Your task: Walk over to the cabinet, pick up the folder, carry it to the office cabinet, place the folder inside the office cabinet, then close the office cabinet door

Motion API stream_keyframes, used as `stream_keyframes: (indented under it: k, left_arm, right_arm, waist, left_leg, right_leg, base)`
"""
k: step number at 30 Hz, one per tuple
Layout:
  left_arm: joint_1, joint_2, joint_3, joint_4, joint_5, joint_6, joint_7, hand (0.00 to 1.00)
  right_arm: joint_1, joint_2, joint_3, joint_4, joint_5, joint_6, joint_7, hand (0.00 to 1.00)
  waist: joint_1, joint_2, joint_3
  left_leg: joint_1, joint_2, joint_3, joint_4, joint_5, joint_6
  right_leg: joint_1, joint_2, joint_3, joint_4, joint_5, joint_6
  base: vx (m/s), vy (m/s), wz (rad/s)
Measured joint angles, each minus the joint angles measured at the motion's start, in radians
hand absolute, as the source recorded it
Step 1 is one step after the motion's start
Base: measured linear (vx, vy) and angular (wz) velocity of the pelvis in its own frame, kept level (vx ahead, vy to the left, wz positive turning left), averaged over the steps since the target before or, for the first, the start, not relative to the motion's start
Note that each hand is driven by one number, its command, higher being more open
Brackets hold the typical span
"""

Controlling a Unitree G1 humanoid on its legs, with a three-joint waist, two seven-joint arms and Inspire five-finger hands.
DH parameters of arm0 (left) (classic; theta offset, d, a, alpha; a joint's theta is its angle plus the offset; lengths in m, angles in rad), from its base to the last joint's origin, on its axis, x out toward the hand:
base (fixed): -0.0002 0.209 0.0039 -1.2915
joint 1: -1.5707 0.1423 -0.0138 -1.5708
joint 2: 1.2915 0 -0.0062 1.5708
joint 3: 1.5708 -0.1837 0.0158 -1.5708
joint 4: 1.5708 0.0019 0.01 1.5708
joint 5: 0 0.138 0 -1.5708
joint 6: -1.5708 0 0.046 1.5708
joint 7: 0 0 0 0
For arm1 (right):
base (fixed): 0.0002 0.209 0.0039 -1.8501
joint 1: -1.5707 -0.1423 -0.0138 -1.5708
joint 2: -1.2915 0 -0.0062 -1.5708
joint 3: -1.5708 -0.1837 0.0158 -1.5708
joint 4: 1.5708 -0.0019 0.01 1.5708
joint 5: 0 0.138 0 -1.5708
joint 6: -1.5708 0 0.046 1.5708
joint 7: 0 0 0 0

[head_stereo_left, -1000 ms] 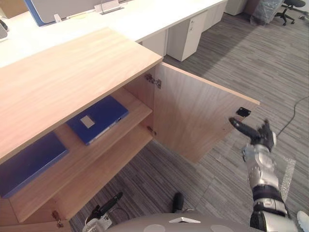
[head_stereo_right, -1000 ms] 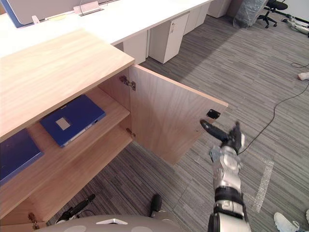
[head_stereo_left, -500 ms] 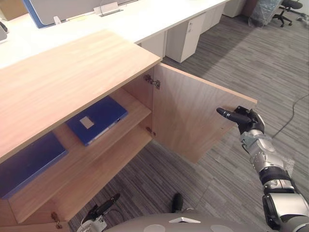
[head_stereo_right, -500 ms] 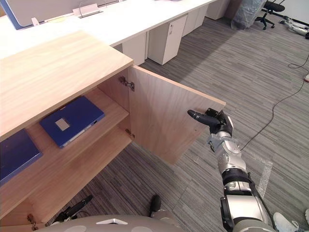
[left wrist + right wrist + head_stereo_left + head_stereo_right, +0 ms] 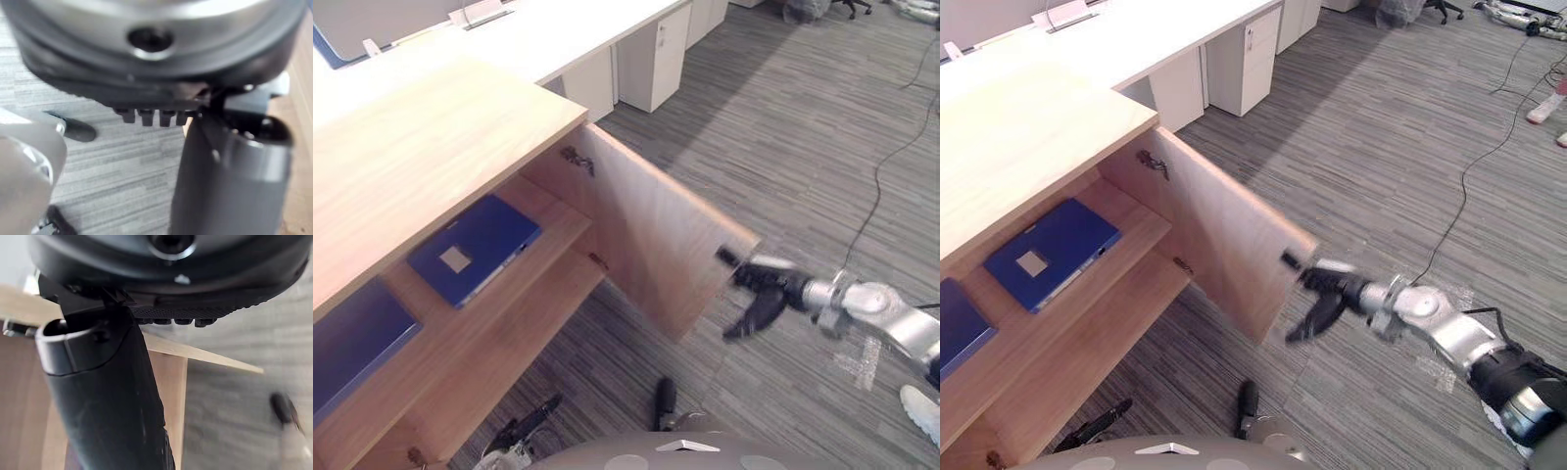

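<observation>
Folder (image 5: 475, 248) is seen laid on the cabinet's (image 5: 431, 147) upper shelf (image 5: 553, 227); placing is judged done. Closing remains: the door (image 5: 656, 240) is left open, its free edge reached by the right hand (image 5: 769, 286), fingers apart.

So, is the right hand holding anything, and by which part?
Nothing is held. The open right hand touches the free edge of the cabinet door; the blue folder lies on the shelf.
</observation>
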Motion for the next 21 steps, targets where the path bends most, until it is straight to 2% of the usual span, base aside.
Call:
stream_keyframes:
  k: [1,3,4,6,9,12,14,18,21]
  left_arm:
    - [-0.005,-0.001,0.0,0.0,0.0,-0.001,-0.005,1.0]
    - [-0.026,-0.004,-0.001,-0.001,0.001,-0.004,-0.01,1.0]
    - [-0.027,-0.003,-0.001,-0.003,0.001,-0.01,-0.01,1.0]
    - [-0.021,0.01,0.0,-0.004,0.001,-0.018,-0.01,1.0]
    - [-0.013,0.016,0.001,-0.002,0.001,-0.018,-0.009,1.0]
    - [0.004,0.018,0.002,0.0,0.0,-0.017,-0.01,1.0]
    - [0.004,0.019,0.003,0.0,0.0,-0.017,-0.011,1.0]
    - [0.006,0.02,0.015,0.0,0.0,-0.016,-0.009,1.0]
    - [0.013,0.019,0.024,0.0,0.0,-0.016,-0.008,1.0]
  right_arm:
    - [0.013,0.003,0.009,-0.039,0.001,0.001,0.019,1.0]
    - [0.065,-0.003,0.023,-0.175,0.002,0.002,0.149,1.0]
    - [0.084,-0.006,0.03,-0.203,0.002,0.003,0.176,1.0]
    - [0.176,-0.013,0.031,-0.271,0.002,0.017,0.253,1.0]
    - [0.252,-0.057,0.009,-0.294,0.0,0.03,0.277,1.0]
    - [0.334,-0.112,-0.068,-0.295,-0.039,0.044,0.278,1.0]
    - [0.34,-0.117,-0.077,-0.296,-0.039,0.044,0.278,1.0]
    - [0.335,-0.089,-0.076,-0.294,-0.039,0.043,0.273,1.0]
    - [0.293,-0.019,-0.051,-0.253,-0.074,0.033,0.264,1.0]
  waist:
    - [0.002,-0.002,-0.002]
    - [0.012,-0.005,-0.004]
    - [0.018,-0.009,-0.006]
    - [0.031,-0.033,-0.021]
    - [0.032,-0.057,-0.031]
    - [0.034,-0.077,-0.044]
    - [0.04,-0.08,-0.045]
    - [0.084,-0.081,-0.045]
    - [0.089,-0.083,-0.043]
  left_leg:
    - [0.0,-0.001,0.0,0.0,0.002,0.0]
    - [-0.001,-0.004,-0.002,-0.002,0.002,0.001]
    - [-0.001,-0.005,-0.002,-0.004,0.002,0.001]
    - [-0.003,-0.009,-0.002,-0.016,0.002,0.001]
    - [-0.006,-0.02,-0.003,-0.015,0.003,0.004]
    - [-0.021,-0.034,-0.006,-0.01,-0.006,0.02]
    - [-0.031,-0.039,-0.009,-0.004,-0.01,0.027]
    - [-0.045,-0.05,-0.026,0.011,-0.015,0.036]
    - [-0.069,-0.055,-0.054,0.025,-0.017,0.039]
  right_leg:
    - [-0.001,0.0,0.003,0.0,0.0,0.0]
    - [-0.004,-0.001,0.004,0.0,0.002,0.0]
    - [-0.005,-0.001,0.004,0.0,0.003,-0.001]
    - [-0.013,-0.004,0.005,0.0,0.007,0.002]
    - [-0.015,-0.017,0.005,0.0,0.013,0.008]
    - [-0.025,-0.037,0.005,0.0,0.023,0.022]
    - [-0.029,-0.045,0.005,0.0,0.031,0.02]
    - [-0.029,-0.061,-0.005,0.0,0.038,0.024]
    - [-0.03,-0.074,-0.03,0.0,0.041,0.027]
  base:
    - [0.01,0.08,-0.08]
    - [0.0,0.132,-0.03]
    - [-0.01,0.178,0.0]
    - [-0.01,0.155,0.0]
    - [-0.01,0.162,0.02]
    - [-0.03,0.175,0.03]
    - [-0.04,0.165,0.05]
    - [-0.02,0.154,0.11]
    - [-0.01,0.128,0.28]
